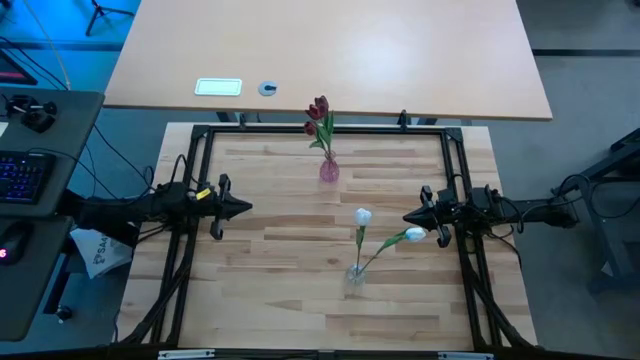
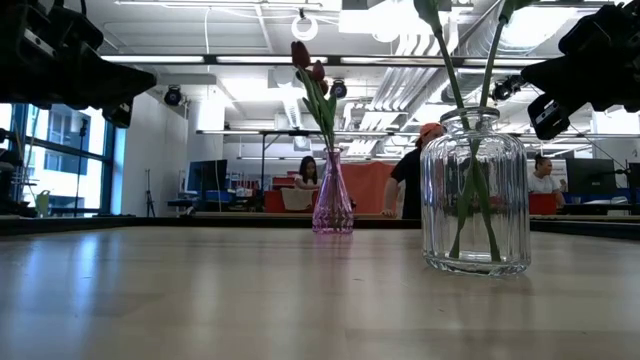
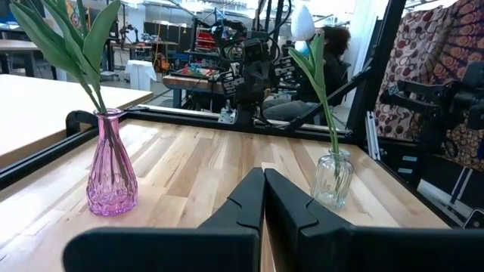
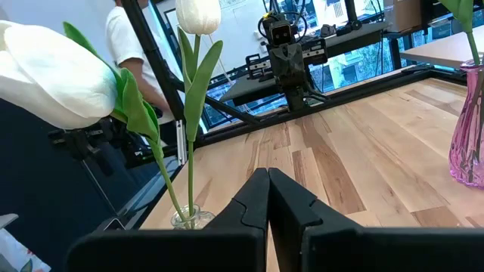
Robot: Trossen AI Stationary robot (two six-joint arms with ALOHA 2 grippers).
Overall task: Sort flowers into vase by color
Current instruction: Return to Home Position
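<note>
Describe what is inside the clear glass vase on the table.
Two thin green stems stand inside the clear vase; their white tulip heads stick out above. The ribbed glass blurs the stem ends, and whether it holds water cannot be told.

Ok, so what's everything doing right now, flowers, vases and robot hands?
pink vase: upright.
clear vase: upright.
red flowers: standing in the pink vase.
white flowers: both in the clear vase, one leaning toward the right gripper.
left gripper: shut, empty, at the table's left.
right gripper: shut, empty, at the table's right.
</note>
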